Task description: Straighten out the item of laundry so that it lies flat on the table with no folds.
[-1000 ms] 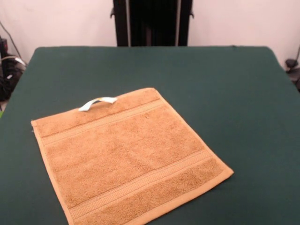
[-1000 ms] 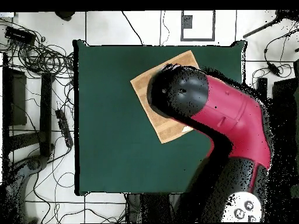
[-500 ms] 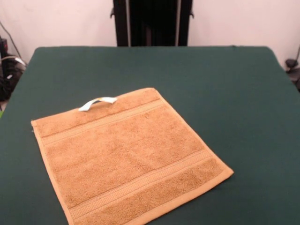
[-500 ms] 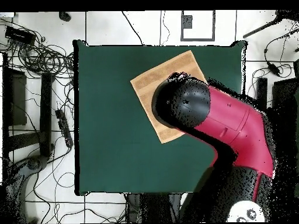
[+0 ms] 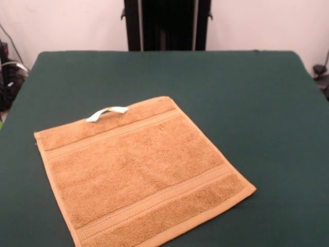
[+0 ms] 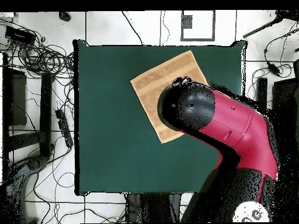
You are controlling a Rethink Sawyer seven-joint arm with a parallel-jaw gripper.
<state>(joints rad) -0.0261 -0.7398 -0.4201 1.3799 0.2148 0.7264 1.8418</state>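
Note:
The item of laundry (image 5: 139, 172), an orange-tan terry towel, lies spread flat on the table (image 5: 247, 92) at the front left, turned a little askew. Stripe bands run near its far and near edges, and a white tag loop (image 5: 107, 113) sticks out from the far edge. No fold shows in the front view. From overhead, the towel (image 6: 153, 86) sits toward the table's (image 6: 111, 128) upper right, and the red and black arm (image 6: 225, 119) covers its lower right part. No gripper shows in the front view.
Cables (image 6: 38, 58) and dark gear lie on the floor left of the table in the overhead view. More cables (image 5: 7, 77) sit past the table's left edge in the front view. The towel's near corner reaches the picture's bottom edge.
In the overhead view the arm has drawn back toward the lower right, uncovering more of the towel. The towel has not moved.

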